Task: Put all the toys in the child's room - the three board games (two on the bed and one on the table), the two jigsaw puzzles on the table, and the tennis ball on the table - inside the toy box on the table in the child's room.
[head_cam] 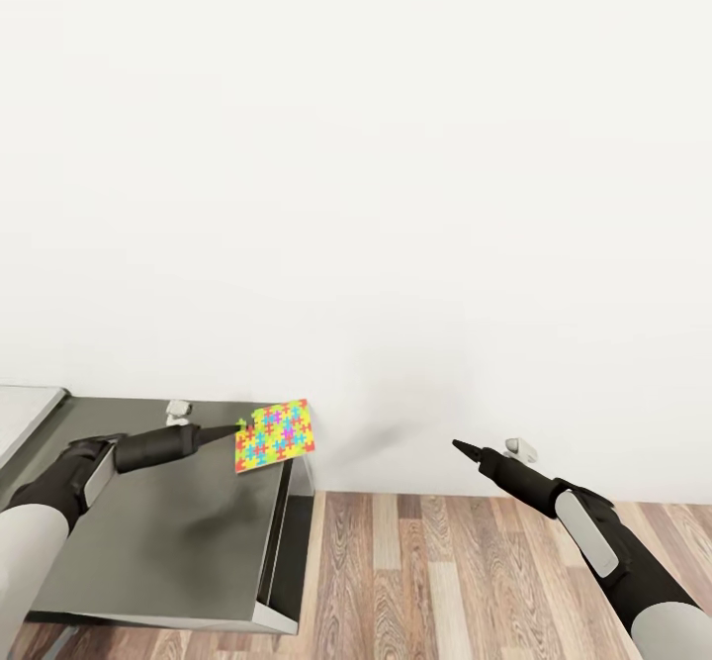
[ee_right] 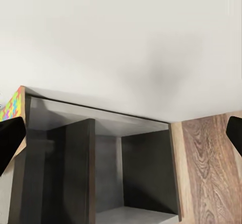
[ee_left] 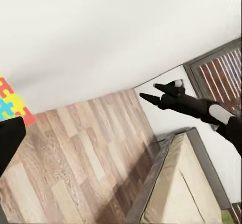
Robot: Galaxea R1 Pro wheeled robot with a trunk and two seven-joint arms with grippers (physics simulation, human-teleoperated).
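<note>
Left gripper (head_cam: 237, 429) is out over the dark grey corner of the bench (head_cam: 168, 531), jaws open and empty beside one jigsaw puzzle (head_cam: 275, 436). The puzzle rests on the bench's far right corner, near the wall (head_cam: 396, 195). In the left wrist view its corner (ee_left: 11, 103) shows right by the dark fingertip (ee_left: 10, 138).

Right gripper (head_cam: 463, 448) holds nothing, parked over the wood floor (head_cam: 445, 571), well apart from the left arm, presumably kept out of the way. Its jaws look pressed together in the head view, but they're small there; the left wrist view (ee_left: 151, 93) suggests the tips sit slightly apart, so not sure.

Toy box isn't where the robot is looking. Judgement: puzzle's not in hand; transport to the bin is still to come.
</note>
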